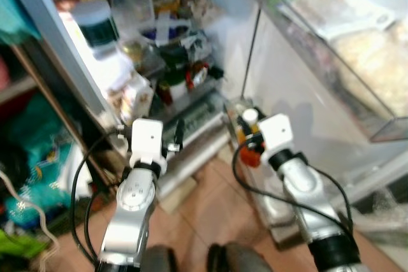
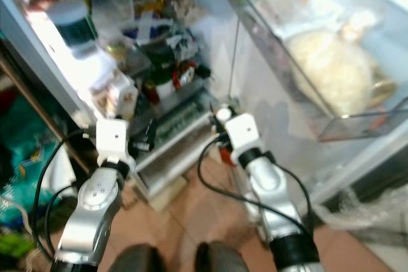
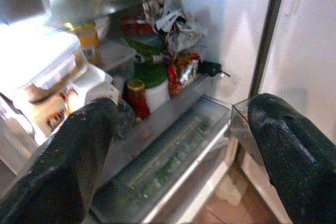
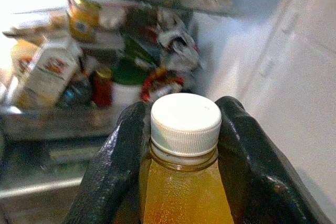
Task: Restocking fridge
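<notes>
An open fridge (image 1: pixel 210 62) stands in front of me, its shelves crowded with jars, packets and tubs. My right gripper (image 1: pixel 247 137) is shut on a bottle of orange juice with a white cap (image 1: pixel 249 116), holding it upright low down by the fridge's right wall, near the door hinge. In the right wrist view the black fingers (image 4: pixel 113 166) press on both sides of the bottle's neck (image 4: pixel 185 156). My left gripper (image 1: pixel 176 137) is open and holds nothing, facing the bottom shelf and the crisper drawer (image 3: pixel 168 156).
The fridge door (image 2: pixel 299 113) swings out on the right, and its clear bin (image 2: pixel 331 122) holds a white bag and a green lid. A gold-lidded red jar (image 3: pixel 137 95) and a carton stand on the bottom shelf. Teal clutter fills shelving at left. Brown tiles lie below.
</notes>
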